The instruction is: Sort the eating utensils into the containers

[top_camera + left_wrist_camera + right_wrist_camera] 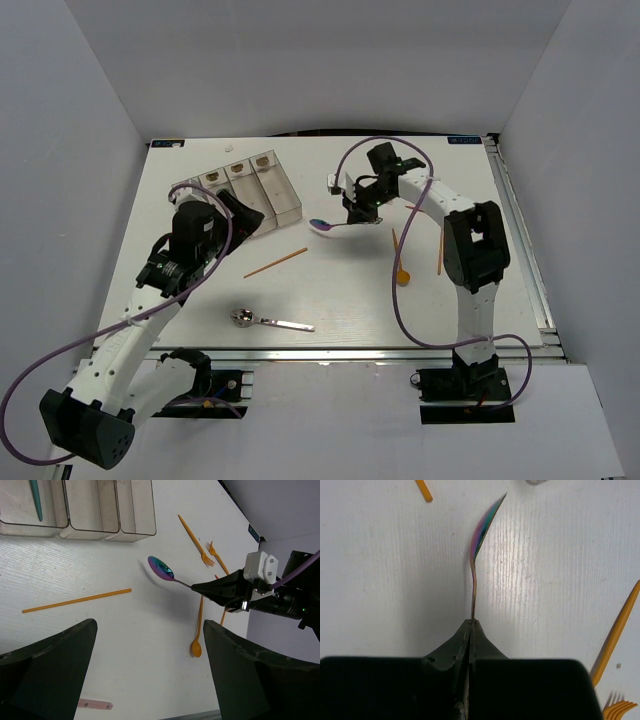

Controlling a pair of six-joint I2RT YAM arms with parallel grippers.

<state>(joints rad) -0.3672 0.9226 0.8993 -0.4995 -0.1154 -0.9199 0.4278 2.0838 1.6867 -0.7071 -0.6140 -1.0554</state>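
Eating utensils are mostly unsorted on the desk [340, 290]. At the far left the containers [283, 203] hold one teal piece [35, 500]. The left fingers [55, 670] gape wide and empty just beside them, where a crossing arm might clip them. An orange chopstick [276, 262] and a metal scoop [270, 322] lie at 6 o'clock of the bins. The rainbow spoon [322, 226] hangs at their 4 o'clock, pinched around mid-handle in the closed right fingers [450, 655]. So slight a hold may let it swivel or slip, and its bowl could catch a narrow bin wall. An orange spoon [400, 265] and forks [204, 558] lie further toward 3 o'clock.
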